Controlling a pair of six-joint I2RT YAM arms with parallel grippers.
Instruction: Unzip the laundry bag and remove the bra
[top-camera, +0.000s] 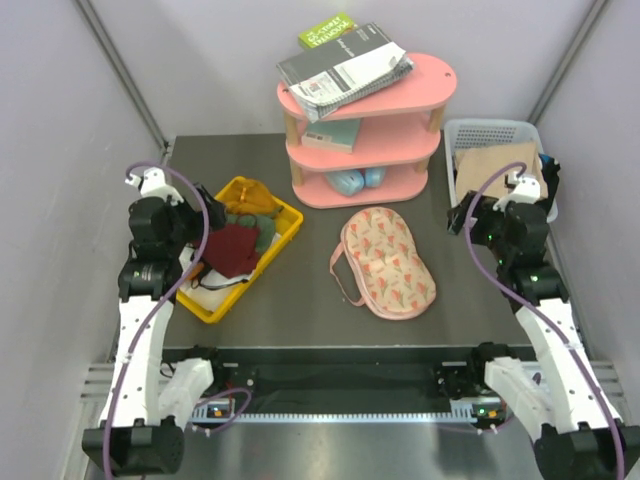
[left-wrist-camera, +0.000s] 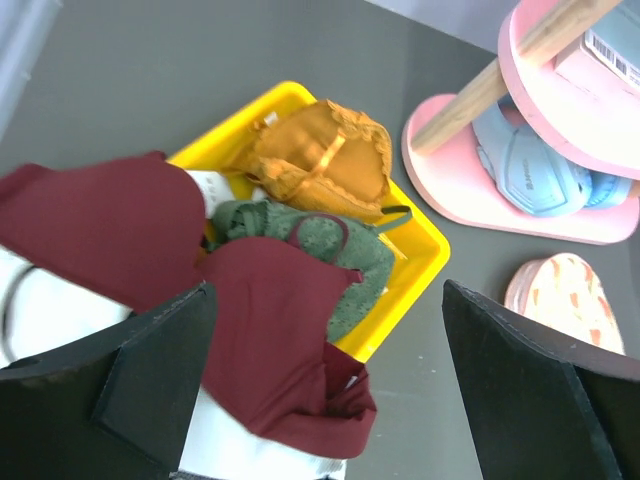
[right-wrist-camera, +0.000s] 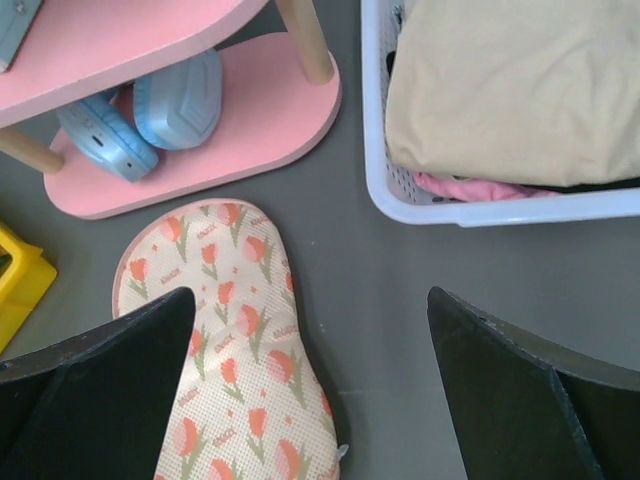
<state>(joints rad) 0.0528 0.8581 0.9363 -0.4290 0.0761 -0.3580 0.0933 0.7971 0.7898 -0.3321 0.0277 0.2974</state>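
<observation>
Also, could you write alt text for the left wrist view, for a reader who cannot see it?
The open left pincer hovers above a yellow bin holding the dark red bra, a green garment and an orange garment. At right stand a pink shelf with a blue object, and an edge of the printed laundry bag.

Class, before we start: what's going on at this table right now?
Two robot arms, both grippers open and empty. The left gripper hangs over the maroon bra, which lies in the yellow bin. The right gripper hangs beside the laundry bag, which lies flat, touched by neither.
</observation>
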